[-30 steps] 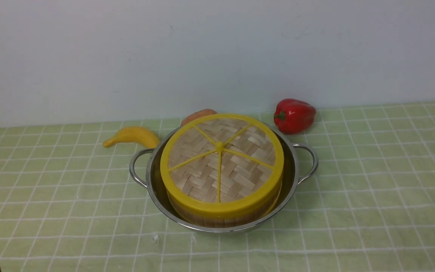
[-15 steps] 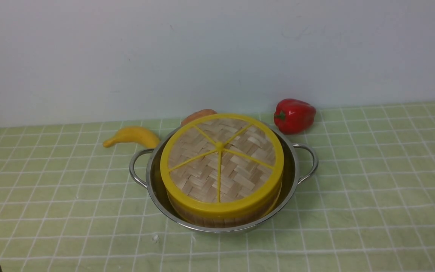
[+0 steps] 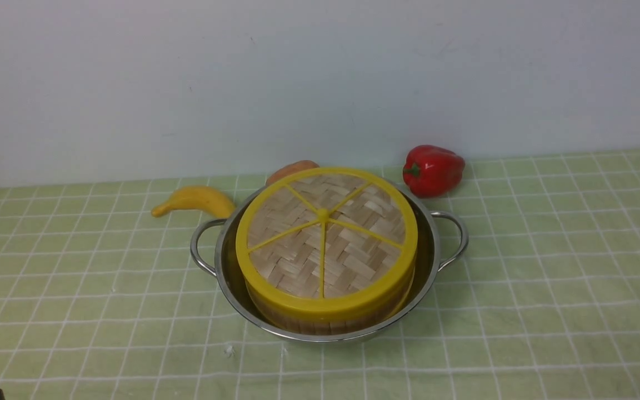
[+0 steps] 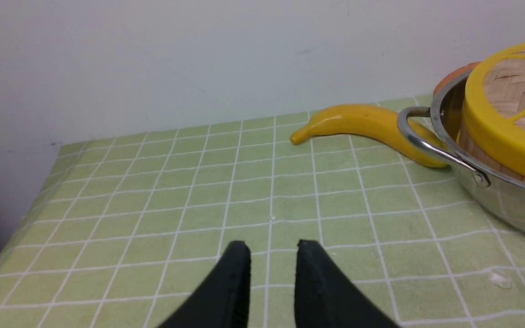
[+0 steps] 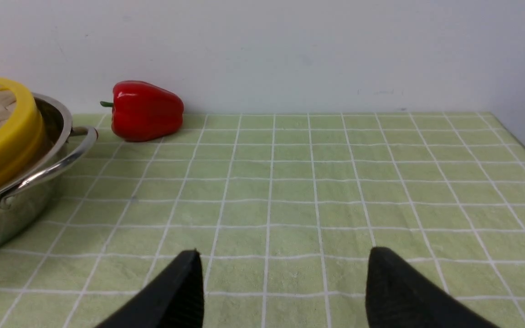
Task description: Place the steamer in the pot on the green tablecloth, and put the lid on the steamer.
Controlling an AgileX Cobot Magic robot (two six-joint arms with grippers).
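The pot (image 3: 328, 311) stands mid-cloth (image 3: 548, 278), nearer the back edge. The steamer (image 3: 328, 319) sits in the pot, the lid (image 3: 325, 244) on the steamer. A banana (image 3: 195, 201) lies just behind the pot's left handle, a pepper (image 3: 432, 169) behind its right handle, and another item (image 3: 291, 169), mostly hidden, directly behind the pot.
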